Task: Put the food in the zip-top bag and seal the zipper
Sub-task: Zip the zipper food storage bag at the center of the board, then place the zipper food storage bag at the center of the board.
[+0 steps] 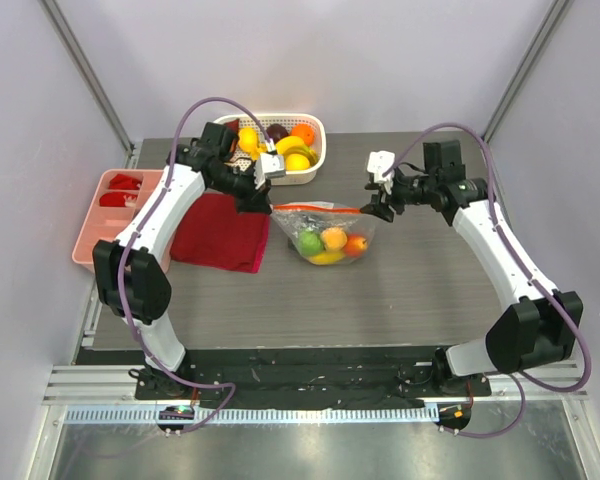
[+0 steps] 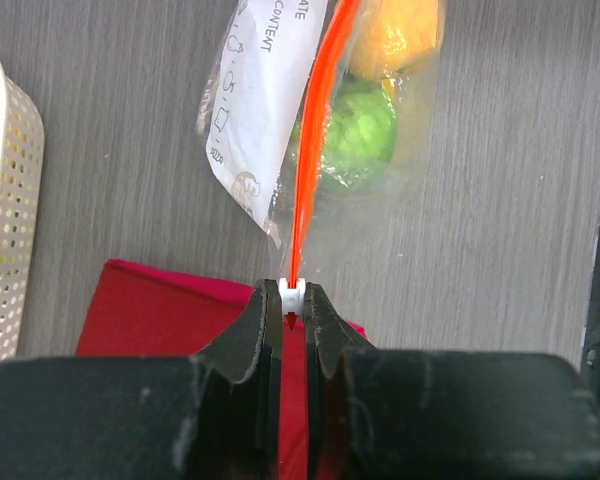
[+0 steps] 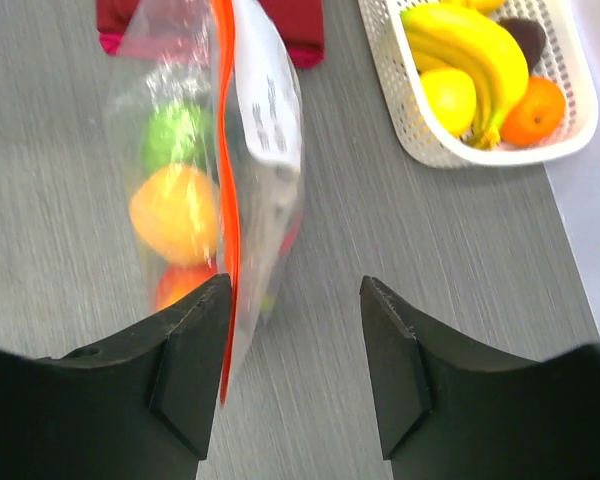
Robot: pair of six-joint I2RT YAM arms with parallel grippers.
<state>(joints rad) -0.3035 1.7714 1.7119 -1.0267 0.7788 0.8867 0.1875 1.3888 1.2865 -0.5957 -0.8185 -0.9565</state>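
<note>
Pale walls close in a grey wood-grain surface, with a pink tray off its left edge, a dark red cloth and a white basket of fruit at the far edge. The zip-top bag lies mid-surface beside the cloth, with the food inside. The left fingers are pinched tight on the zipper at its white tip, while the right fingers stand apart, gripping nothing, at the bag's other end.

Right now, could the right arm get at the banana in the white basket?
Probably yes. The right gripper stands open by the bag, and open table lies between it and the basket, banana on top. The left gripper, shut on the zipper, crowds only the basket's other side.
</note>
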